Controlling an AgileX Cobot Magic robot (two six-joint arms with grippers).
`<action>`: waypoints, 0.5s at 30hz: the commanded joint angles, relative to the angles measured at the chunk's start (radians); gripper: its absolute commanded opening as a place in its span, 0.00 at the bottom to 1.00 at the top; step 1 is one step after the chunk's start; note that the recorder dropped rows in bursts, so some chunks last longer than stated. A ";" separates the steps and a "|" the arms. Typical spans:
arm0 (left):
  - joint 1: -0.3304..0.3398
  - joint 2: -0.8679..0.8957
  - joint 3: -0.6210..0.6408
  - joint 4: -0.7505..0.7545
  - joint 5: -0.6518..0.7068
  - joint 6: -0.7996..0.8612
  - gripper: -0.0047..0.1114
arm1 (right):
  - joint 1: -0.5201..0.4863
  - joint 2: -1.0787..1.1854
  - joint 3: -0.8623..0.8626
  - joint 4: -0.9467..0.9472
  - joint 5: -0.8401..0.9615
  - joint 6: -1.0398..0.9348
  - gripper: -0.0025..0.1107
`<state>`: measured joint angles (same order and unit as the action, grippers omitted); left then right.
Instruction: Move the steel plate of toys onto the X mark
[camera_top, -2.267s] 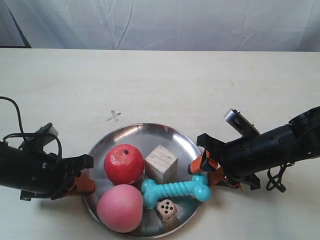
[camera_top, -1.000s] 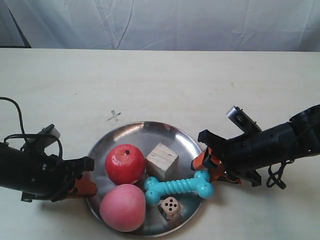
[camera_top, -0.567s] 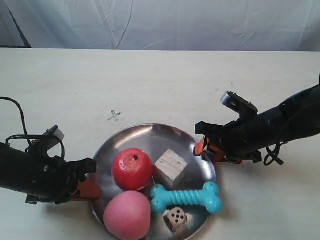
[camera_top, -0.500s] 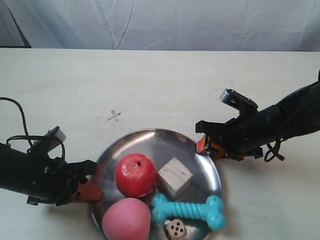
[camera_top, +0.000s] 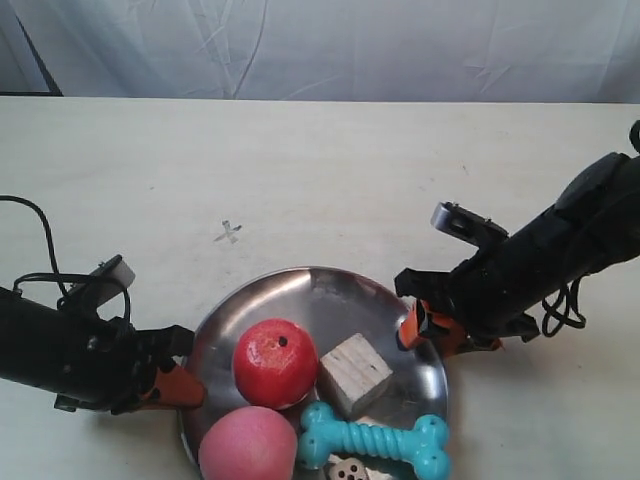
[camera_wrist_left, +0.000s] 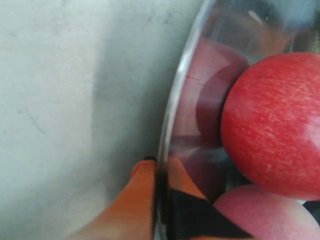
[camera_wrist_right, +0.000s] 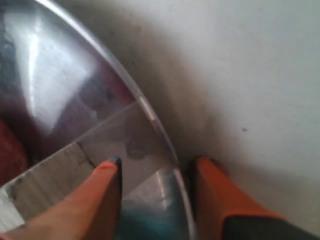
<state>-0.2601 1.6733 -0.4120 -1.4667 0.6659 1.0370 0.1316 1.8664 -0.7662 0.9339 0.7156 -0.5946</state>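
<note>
Left pincer (camera_wrist_left: 159, 162) clenched on steel plate (camera_wrist_left: 187, 130) rim; right pincer (camera_wrist_right: 155, 162) astride opposite rim, released, presumably to grip it afresh.

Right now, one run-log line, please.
left gripper shut on steel plate rim | right gripper open astride rim | toys aboard | X mark uncovered

My orange fingers (camera_wrist_left: 142, 200) look smooth and matt. The steel plate (camera_top: 300, 300) is polished, mirror-bright metal. The cube (camera_top: 355, 373) is raw, grainy wood, the bone (camera_top: 372, 440) ribbed rubber, and the desk (camera_top: 330, 170) matt.
</note>
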 joint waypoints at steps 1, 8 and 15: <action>-0.013 0.002 0.002 0.010 -0.006 0.016 0.04 | -0.003 0.012 0.013 -0.134 0.068 0.083 0.41; -0.013 0.002 0.002 -0.027 -0.012 0.016 0.04 | -0.001 0.012 0.081 -0.097 0.055 0.097 0.41; -0.013 0.002 0.002 -0.027 -0.012 0.016 0.04 | -0.001 0.012 0.145 -0.048 -0.038 0.091 0.31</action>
<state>-0.2601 1.6733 -0.4120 -1.4687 0.6606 1.0506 0.1262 1.8421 -0.6669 0.9470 0.7353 -0.5085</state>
